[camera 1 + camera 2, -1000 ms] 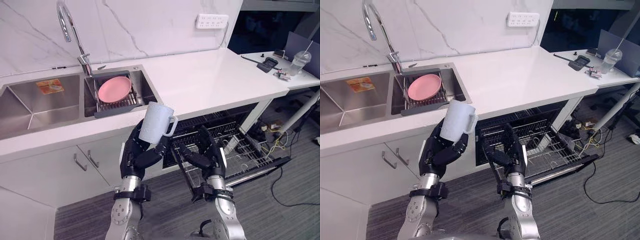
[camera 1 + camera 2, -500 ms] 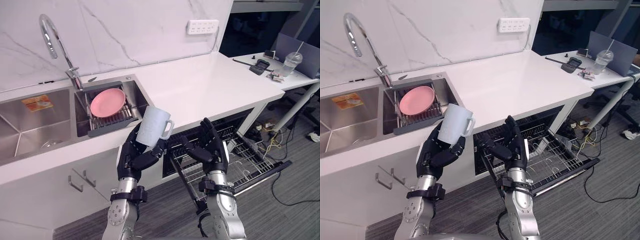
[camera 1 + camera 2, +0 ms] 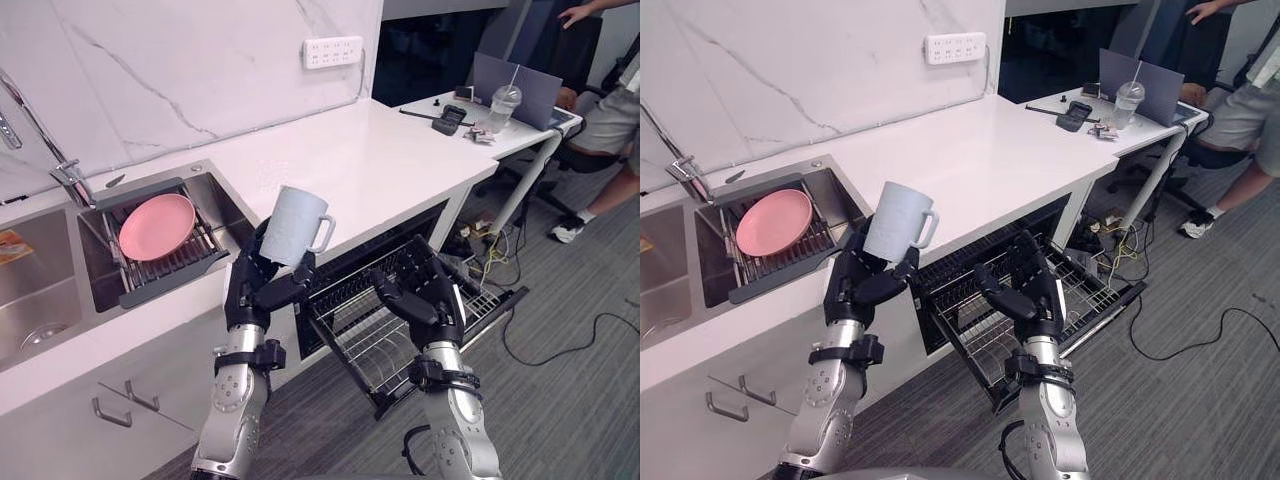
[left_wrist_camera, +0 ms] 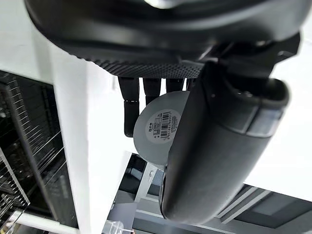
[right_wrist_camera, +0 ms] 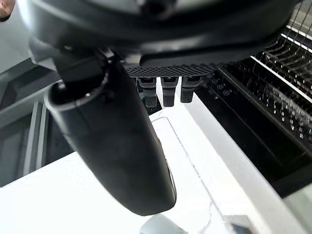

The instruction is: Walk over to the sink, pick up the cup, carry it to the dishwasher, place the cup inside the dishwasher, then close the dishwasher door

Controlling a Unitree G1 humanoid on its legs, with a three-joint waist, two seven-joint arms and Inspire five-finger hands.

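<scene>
The pale blue mug [image 3: 295, 225] is held tilted in the left hand [image 3: 258, 285], up in front of the white counter [image 3: 380, 160].
Fingers and thumb wrap round its bottom part. The right hand [image 3: 425, 300] holds nothing, its fingers loose and spread, over the pulled-out dishwasher rack [image 3: 375, 340]. A pink plate [image 3: 155, 225] lies in the sink [image 3: 222, 205].

2 arms [image 3: 232, 425] silver-grey | wrist cuffs [image 3: 247, 358] black | left hand [image 3: 255, 290], right hand [image 3: 430, 302] dark

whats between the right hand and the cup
Nothing solid: in the left eye view the gap between the right hand and the cup shows just the dishwasher rack below.
</scene>
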